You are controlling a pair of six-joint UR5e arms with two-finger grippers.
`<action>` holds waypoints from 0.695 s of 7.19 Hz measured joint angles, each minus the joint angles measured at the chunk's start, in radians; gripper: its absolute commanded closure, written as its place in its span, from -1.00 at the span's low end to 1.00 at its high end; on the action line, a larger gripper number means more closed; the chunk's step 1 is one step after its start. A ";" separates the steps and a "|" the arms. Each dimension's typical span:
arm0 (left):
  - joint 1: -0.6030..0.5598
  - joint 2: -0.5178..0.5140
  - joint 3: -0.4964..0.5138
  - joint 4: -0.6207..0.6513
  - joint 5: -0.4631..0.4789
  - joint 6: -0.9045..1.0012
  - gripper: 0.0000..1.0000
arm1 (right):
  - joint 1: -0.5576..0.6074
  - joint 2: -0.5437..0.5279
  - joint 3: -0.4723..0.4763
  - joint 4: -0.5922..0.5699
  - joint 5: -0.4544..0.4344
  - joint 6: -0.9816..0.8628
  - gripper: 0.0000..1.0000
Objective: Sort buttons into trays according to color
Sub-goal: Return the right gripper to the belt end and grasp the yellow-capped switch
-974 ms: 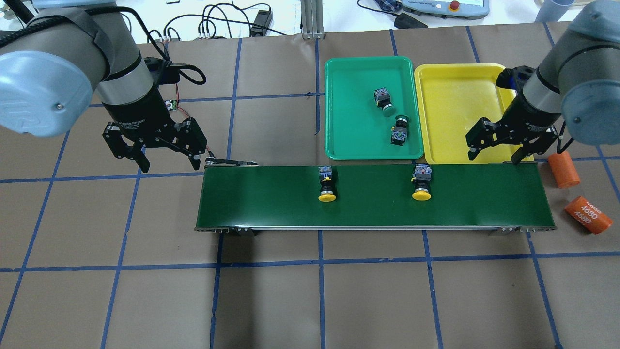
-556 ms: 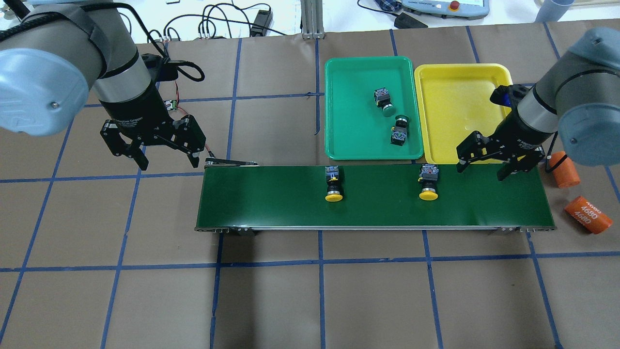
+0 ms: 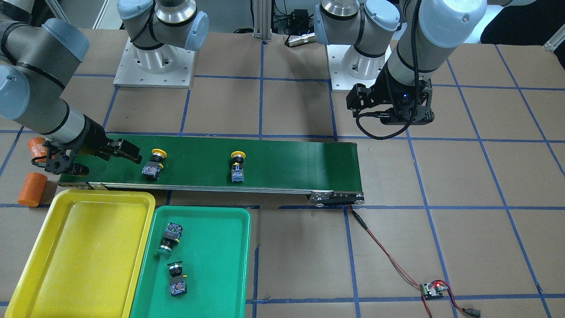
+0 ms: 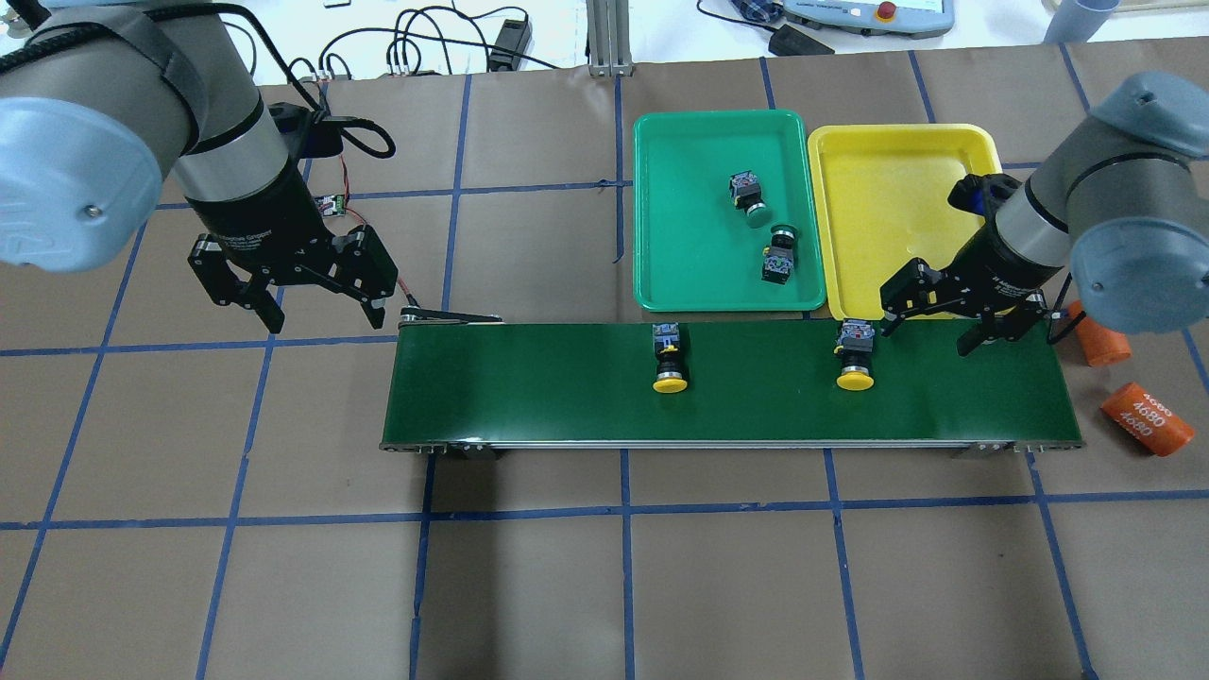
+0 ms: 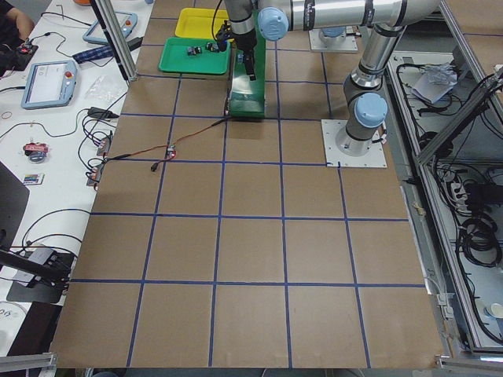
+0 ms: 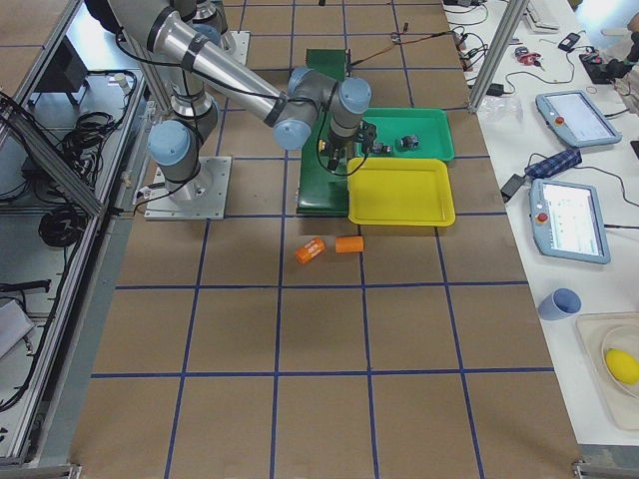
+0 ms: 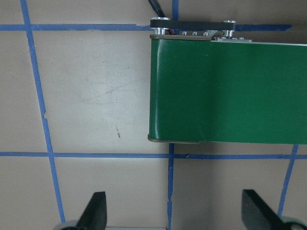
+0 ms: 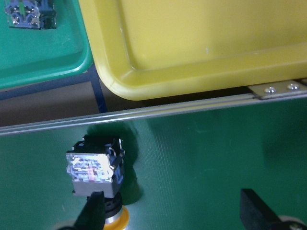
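Note:
Two yellow-capped buttons lie on the dark-green conveyor belt [image 4: 529, 387], one mid-belt [image 4: 671, 364] and one further right [image 4: 855, 359]. Two green-capped buttons [image 4: 749, 196] [image 4: 779, 253] lie in the green tray [image 4: 671, 274]. The yellow tray [image 4: 888, 217] holds nothing. My right gripper [image 4: 930, 335] is open and empty over the belt's right part, just right of the right yellow button, which shows in the right wrist view [image 8: 96, 172] beside the left fingertip [image 8: 93, 211]. My left gripper [image 4: 326, 323] is open and empty, left of the belt's left end [image 7: 225, 91].
Two orange cylinders [image 4: 1100, 335] [image 4: 1148, 418] lie on the table right of the belt, close to my right arm. A red cable runs from the belt's left end to a small controller board [image 3: 435, 289]. Cables and pendants line the table's far edge.
My right gripper moved left and toward the robot, from the yellow tray's near edge onto the belt near the right yellow button. Both yellow buttons travelled right on the belt. My left gripper shifted slightly.

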 measured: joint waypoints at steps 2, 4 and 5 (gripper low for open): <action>-0.002 0.026 -0.004 -0.002 -0.002 0.011 -1.00 | 0.003 0.011 -0.001 -0.006 0.002 0.011 -1.00; -0.003 0.052 -0.008 0.029 -0.001 0.033 -1.00 | 0.003 0.015 -0.002 -0.007 0.004 0.021 -1.00; -0.002 0.060 -0.004 0.046 -0.002 0.037 -1.00 | 0.006 0.021 -0.002 -0.009 0.003 0.025 -1.00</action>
